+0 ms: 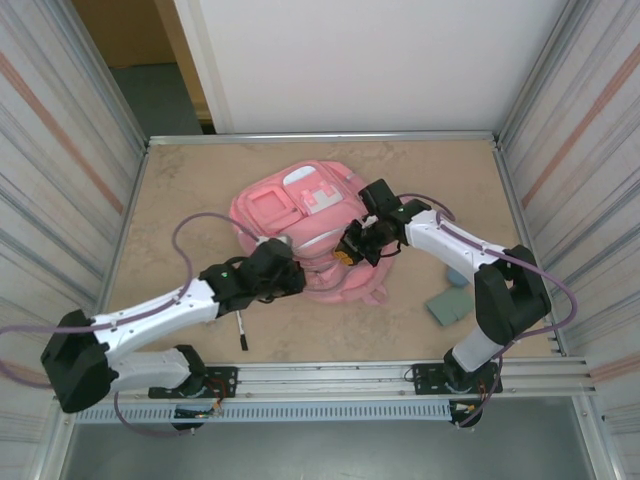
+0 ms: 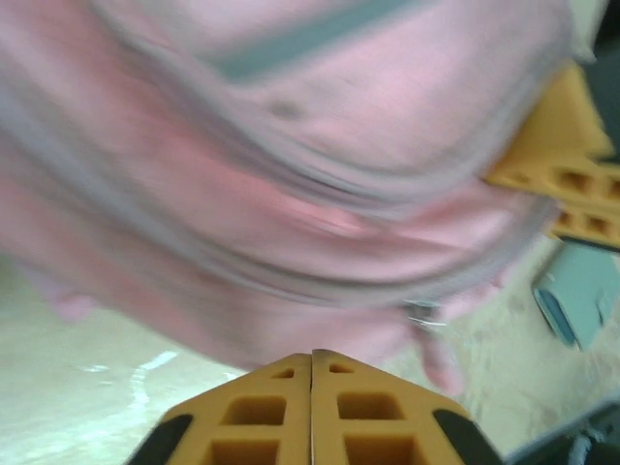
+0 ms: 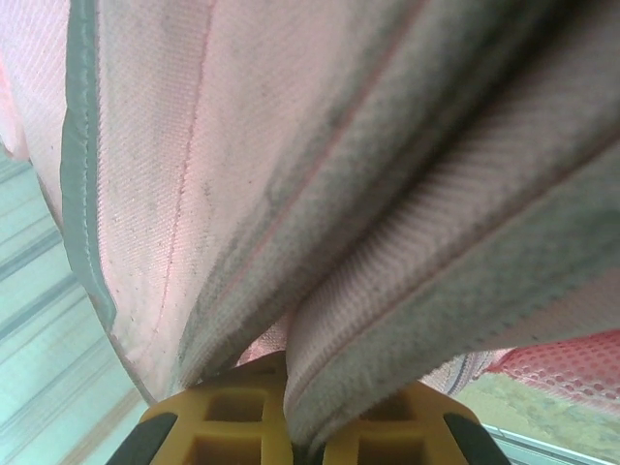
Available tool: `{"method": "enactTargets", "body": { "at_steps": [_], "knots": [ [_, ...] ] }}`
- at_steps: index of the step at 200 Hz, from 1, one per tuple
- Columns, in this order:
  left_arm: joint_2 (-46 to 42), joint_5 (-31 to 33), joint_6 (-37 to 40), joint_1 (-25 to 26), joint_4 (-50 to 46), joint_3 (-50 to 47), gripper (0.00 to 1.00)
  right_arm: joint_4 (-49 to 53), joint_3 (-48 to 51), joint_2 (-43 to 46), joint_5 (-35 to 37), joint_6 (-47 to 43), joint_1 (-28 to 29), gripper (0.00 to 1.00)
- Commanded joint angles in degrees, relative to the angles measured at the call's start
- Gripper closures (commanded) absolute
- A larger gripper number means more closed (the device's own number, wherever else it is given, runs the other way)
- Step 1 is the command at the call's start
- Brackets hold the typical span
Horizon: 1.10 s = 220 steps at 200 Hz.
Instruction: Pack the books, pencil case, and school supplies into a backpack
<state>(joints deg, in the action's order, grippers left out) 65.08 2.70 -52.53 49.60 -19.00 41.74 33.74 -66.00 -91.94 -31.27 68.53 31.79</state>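
Right jaws pinch a fold of the pink backpack [image 1: 290, 212]; left jaws press together (fabric just ahead of them), black pen [image 1: 241, 330] on the tabletop [image 1: 180, 190] behind them.

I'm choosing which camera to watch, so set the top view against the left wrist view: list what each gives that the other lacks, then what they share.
Top view: the black pen lying on the table towards its near edge, and the backpack seen whole, front pockets up. Left wrist view: the left gripper up close, its yellow fingers pressed together close against the pink fabric. Both: the backpack, the right gripper at its side, and the grey-green flat piece beyond it.
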Motion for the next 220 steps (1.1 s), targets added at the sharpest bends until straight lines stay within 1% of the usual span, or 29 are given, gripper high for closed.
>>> {"method": "enactTargets", "body": {
  "at_steps": [1,6,19,32,48,62,66,75,88,101,105,109,122,128,135,147,167,177,197,220],
  "knots": [
    [-4.04,-3.82,4.01,-5.22,0.95,-4.52,1.0,1.06,-0.75,0.5,-2.37,-0.9,-0.69,1.0],
    [-4.82,-4.78,4.54,-6.47,1.07,-5.31,1.0,1.16,-0.84,0.61,-2.47,-2.76,-0.77,1.0],
    [-6.79,-7.04,6.16,-9.17,2.14,-7.1,1.0,1.25,-0.91,0.76,-2.31,-2.93,-0.66,1.0],
    [-8.2,-11.32,9.43,-10.29,5.33,-8.43,1.0,1.24,-0.97,0.68,-1.96,-2.91,-0.64,1.0],
    [-8.6,-16.36,11.51,-9.91,6.61,-7.26,0.87,1.4,-1.32,0.37,-2.33,-2.87,-0.5,1.0],
    [-8.72,-17.3,10.12,-8.13,4.66,-4.62,0.78,1.55,-1.6,0.52,-1.87,-2.81,-0.28,1.0],
    [-8.73,-16.59,9.58,-7.02,3.63,-3.55,0.75,1.59,-1.6,0.5,-1.65,-2.8,-0.27,1.0],
    [-8.53,-12.54,8.5,-3.88,0.56,-0.85,0.68,1.6,-1.68,0.38,-1.3,-2.82,-0.22,1.0],
    [-7.41,-3.48,5.55,1.47,-5.83,3.7,0.64,1.64,-1.96,-0.06,-1.7,-2.75,-0.07,1.0],
    [-4.99,11.1,-3.32,7.74,-17.35,8.89,0.6,1.51,-2.18,-0.16,-1.58,-2.62,0.33,1.0],
    [-3.74,14.2,-7.51,9.23,-20.05,10.27,0.59,1.43,-2.13,-0.09,-1.38,-2.57,0.32,1.0],
    [-2.52,15.86,-9.38,10.27,-21.8,11.35,0.58,1.34,-2.28,-0.08,-1.11,-2.55,0.58,1.0],
    [1.65,15.94,-9.93,11.97,-22.59,13.64,0.55,1.2,-2.46,-0.2,-0.59,-2.4,0.89,1.0],
    [3.46,16.0,-10.86,12.65,-22.48,14.25,0.49,1.07,-2.54,-0.32,-0.63,-2.31,1.03,1.0],
    [5.56,15.75,-12.58,13.25,-22.41,14.89,0.48,1.07,-2.72,-0.42,-0.94,-2.26,1.08,1.0],
    [8.69,15.34,-13.51,14.57,-21.18,16.31,0.48,0.76,-2.8,-0.61,-1.02,-2.18,1.34,1.0],
    [13.34,19.37,-15.16,17.13,-22.38,20.39,0.48,0.3,-2.82,-0.54,-0.85,-2.09,1.6,1.0],
    [15.4,20.61,-17.11,17.19,-23.57,22.37,0.48,0.25,-2.7,-0.75,-1.09,-2.17,1.67,1.0],
    [19.44,22.75,-17.42,17.54,-23.45,26.01,0.49,-0.39,-1.99,-0.68,-1.32,-2.15,1.85,1.0],
    [24.82,24.7,-18.78,17.89,-25.76,30.13,0.55,-0.78,-1.76,-1.09,-1.98,-2.19,1.78,1.0]
  ]
}}
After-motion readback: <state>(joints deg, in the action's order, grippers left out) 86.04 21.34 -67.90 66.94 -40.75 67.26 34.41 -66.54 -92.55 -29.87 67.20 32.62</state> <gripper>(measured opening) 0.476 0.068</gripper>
